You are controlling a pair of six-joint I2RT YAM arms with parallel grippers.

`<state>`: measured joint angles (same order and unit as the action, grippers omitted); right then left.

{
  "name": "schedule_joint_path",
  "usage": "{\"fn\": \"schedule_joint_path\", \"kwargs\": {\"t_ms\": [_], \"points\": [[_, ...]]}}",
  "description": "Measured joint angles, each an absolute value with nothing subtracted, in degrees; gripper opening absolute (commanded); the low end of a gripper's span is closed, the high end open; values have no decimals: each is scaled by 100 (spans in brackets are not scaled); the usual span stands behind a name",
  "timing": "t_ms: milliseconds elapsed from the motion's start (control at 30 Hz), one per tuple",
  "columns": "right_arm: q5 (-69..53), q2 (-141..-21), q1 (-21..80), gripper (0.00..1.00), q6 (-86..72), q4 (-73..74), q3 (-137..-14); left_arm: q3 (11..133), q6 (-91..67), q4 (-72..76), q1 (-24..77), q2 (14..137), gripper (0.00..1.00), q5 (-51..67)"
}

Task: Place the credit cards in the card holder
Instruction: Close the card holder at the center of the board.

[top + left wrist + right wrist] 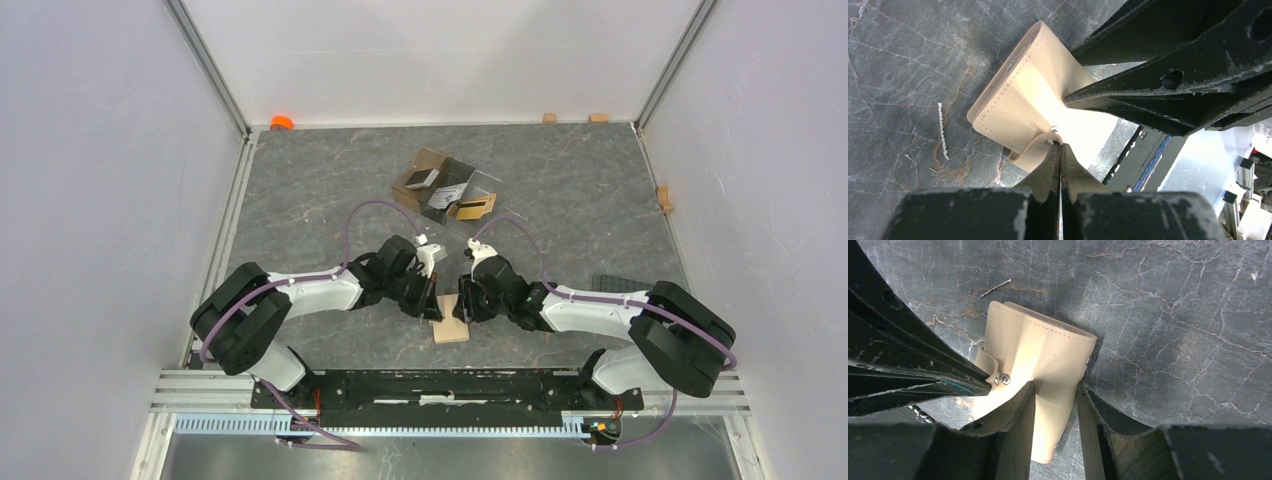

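Your tan card holder [450, 330] lies folded at the table's [300, 190] near middle; the credit cards [422, 179] sit in the clear box [485, 183] beyond.

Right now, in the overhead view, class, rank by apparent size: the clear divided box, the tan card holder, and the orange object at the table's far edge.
1. clear divided box, clearly largest
2. card holder, only partly visible
3. orange object, smallest; it lies farthest from the camera, so its true size is unsure
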<state>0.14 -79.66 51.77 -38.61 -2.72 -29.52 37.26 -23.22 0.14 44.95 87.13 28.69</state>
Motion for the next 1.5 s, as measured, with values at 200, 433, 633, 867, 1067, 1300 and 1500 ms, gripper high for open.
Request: {"fn": "schedule_joint_path", "kwargs": {"t_ms": [200, 433, 633, 867, 1067, 1300, 1500], "points": [[14, -7957, 5177, 40, -3861, -287, -2939, 3778, -2244, -30, 4495, 8770, 2, 2945], [12, -7957, 5177, 40, -3859, -298, -2934, 3789, -2198, -5, 4484, 8847, 2, 3074], [10, -7957, 5177, 40, -3859, -301, -2932, 3789, -2198, -1, 4473, 8853, 2, 3098], [8, -7957, 5177, 40, -3850, -301, -2932, 3815, -2198, 14, 4473, 8899, 2, 3138], [8, -7957, 5175, 40, -3848, -309, -2928, 3844, -2198, 12, 4473, 8945, 2, 3177], [8, -7957, 5175, 40, -3846, -316, -2923, 3854, -2198, 32, 4469, 8991, 2, 3212], [8, -7957, 5175, 40, -3846, -316, -2923, 3859, -2198, 36, 4469, 9011, 2, 3205]]}}
